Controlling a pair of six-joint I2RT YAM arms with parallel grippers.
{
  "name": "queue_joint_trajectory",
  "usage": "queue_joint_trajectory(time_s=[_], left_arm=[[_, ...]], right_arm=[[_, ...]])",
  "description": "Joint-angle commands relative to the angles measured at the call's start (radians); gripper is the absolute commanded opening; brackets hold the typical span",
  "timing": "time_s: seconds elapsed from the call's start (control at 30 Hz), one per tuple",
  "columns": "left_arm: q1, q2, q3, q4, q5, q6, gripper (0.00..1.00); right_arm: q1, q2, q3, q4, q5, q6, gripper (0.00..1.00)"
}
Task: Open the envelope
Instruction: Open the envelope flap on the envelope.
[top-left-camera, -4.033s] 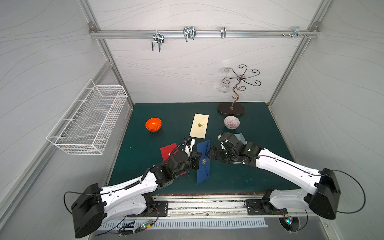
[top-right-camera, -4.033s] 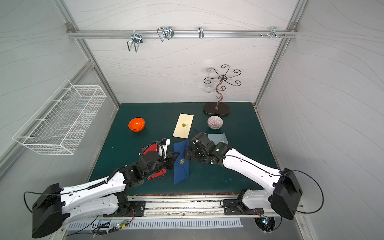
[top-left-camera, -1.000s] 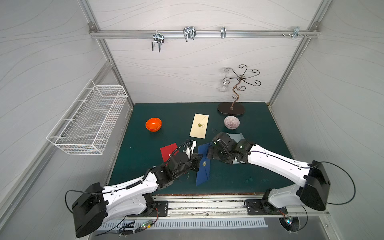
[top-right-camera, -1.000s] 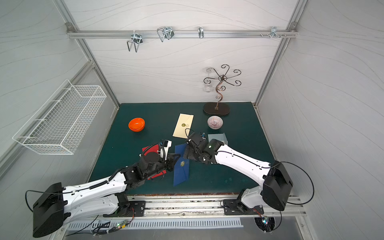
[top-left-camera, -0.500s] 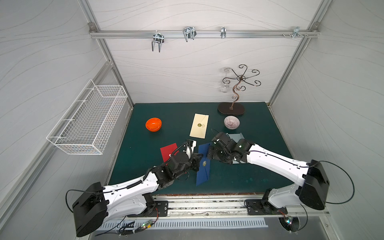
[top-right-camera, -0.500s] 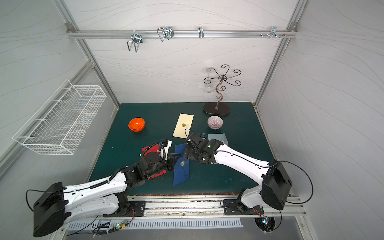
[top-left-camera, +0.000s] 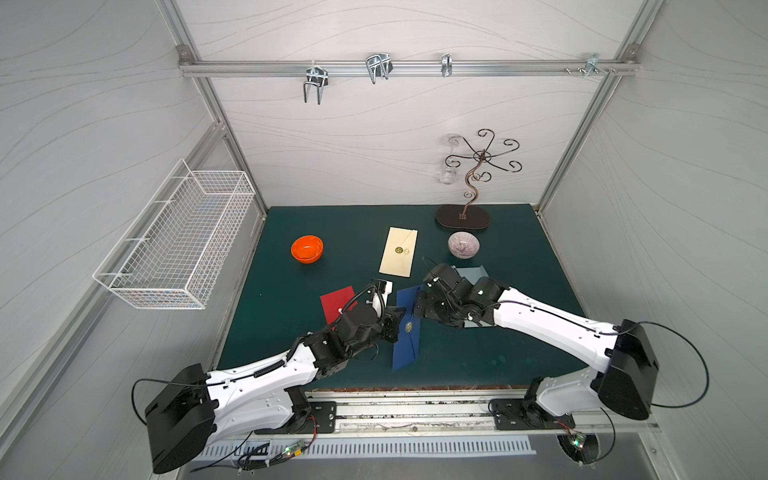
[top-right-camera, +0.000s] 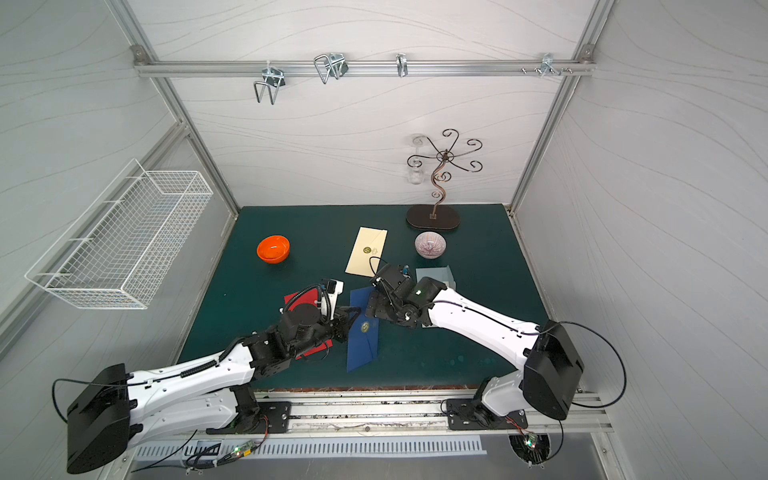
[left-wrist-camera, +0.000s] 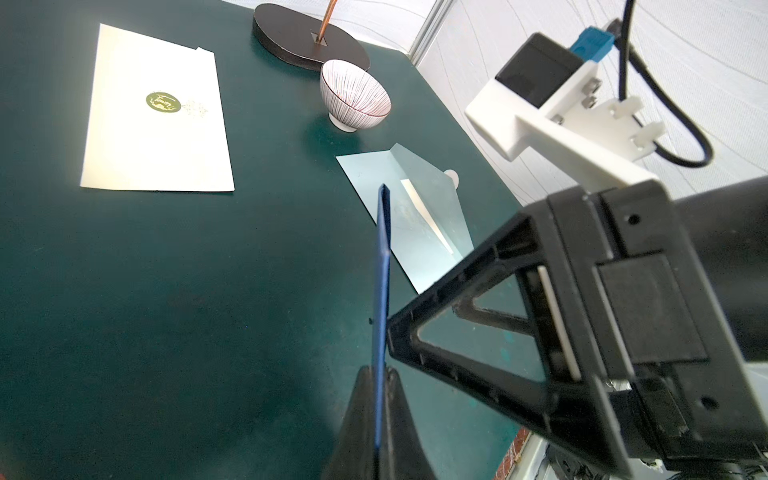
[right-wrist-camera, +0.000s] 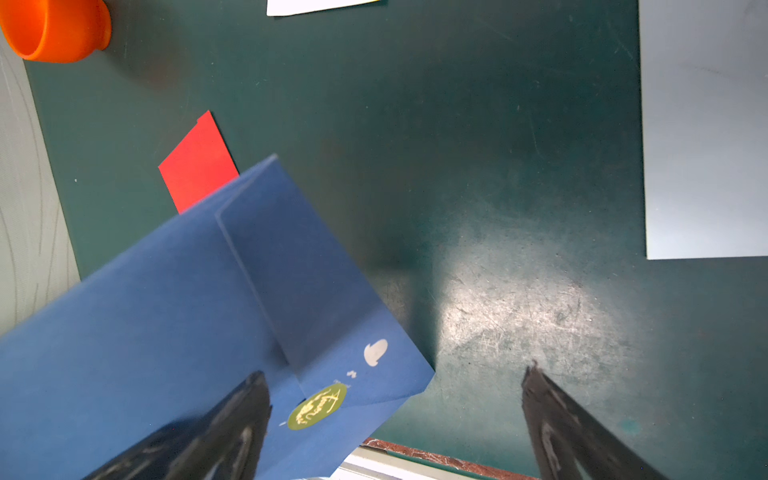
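My left end effector (left-wrist-camera: 379, 374) pinches the blue envelope (left-wrist-camera: 383, 249) mid-counter. The left wrist sees just its thin edge, while the right wrist shows the flap and gold sticker (right-wrist-camera: 318, 406). My right end effector (right-wrist-camera: 395, 370) is spread wide.

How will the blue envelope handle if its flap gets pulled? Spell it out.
Probably fairly stiff: pinched at one edge by the left gripper, the envelope stands straight, unsagging. Likely light, being thin. The sticker may resist, so it could twist.

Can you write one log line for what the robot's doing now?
left end effector: shut on blue envelope | right end effector: open near flap | sticker: at flap tip
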Motion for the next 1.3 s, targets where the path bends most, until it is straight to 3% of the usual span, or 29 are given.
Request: queue_joint_trajectory(time_s=[0.0,0.37,0.57,0.77,1.27], left_arm=[[-0.005,0.005,0.019,0.035,0.003,0.005,0.00],[-0.005,0.011,0.024,0.040,0.004,0.015,0.00],[-0.005,0.012,0.024,0.043,0.004,0.018,0.00],[-0.005,0.025,0.030,0.048,0.012,0.019,0.00],[-0.005,0.021,0.034,0.042,0.014,0.016,0.00]], right_arm=[[-0.004,0.013,0.021,-0.013,-0.002,-0.013,0.96],[-0.004,0.036,0.053,-0.070,0.036,-0.013,0.95],[0.006,-0.038,0.027,-0.041,0.108,-0.035,0.95],[0.006,-0.089,-0.039,0.041,0.103,-0.026,0.94],[0.006,0.032,0.048,-0.031,0.028,-0.052,0.95]])
